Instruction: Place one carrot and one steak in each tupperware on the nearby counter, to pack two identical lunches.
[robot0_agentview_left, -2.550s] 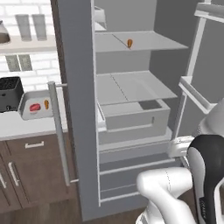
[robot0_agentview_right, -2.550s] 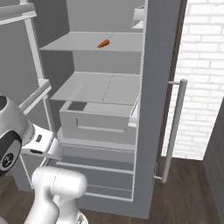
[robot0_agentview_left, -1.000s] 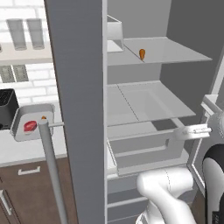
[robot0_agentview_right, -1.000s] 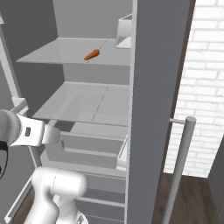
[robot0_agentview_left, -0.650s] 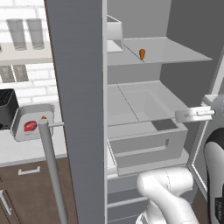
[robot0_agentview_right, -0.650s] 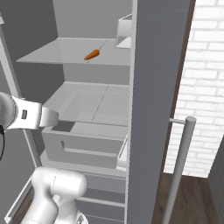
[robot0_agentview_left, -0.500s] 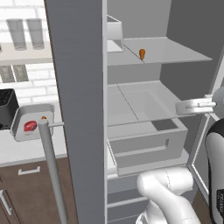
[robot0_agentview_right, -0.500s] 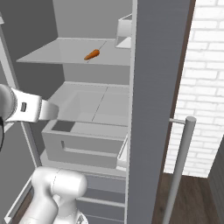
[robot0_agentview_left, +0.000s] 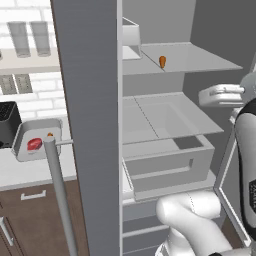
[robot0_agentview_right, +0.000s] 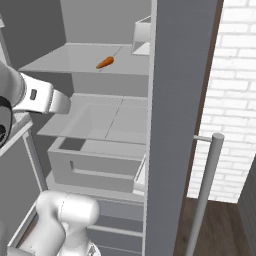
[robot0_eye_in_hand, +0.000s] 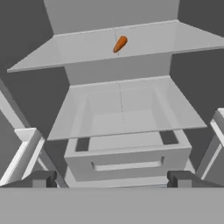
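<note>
Here the carrot (robot0_eye_in_hand: 120, 44) lies on the fridge shelf (robot0_eye_in_hand: 78, 48), tip angled toward the front.

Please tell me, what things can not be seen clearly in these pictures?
- Tupperware on the counter, left base view: the fridge door cuts off its right side; one steak and an orange speck show inside.
- Drawer contents, hand view: hidden behind its front wall.
- Carrot: too small for detail.

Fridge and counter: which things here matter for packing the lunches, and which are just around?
For the job:
carrot on the upper fridge shelf
tupperware on the counter, a steak in it
gripper, open, facing the fridge

Just around:
drawer, partly pulled out
black toaster
fridge door handle
</note>
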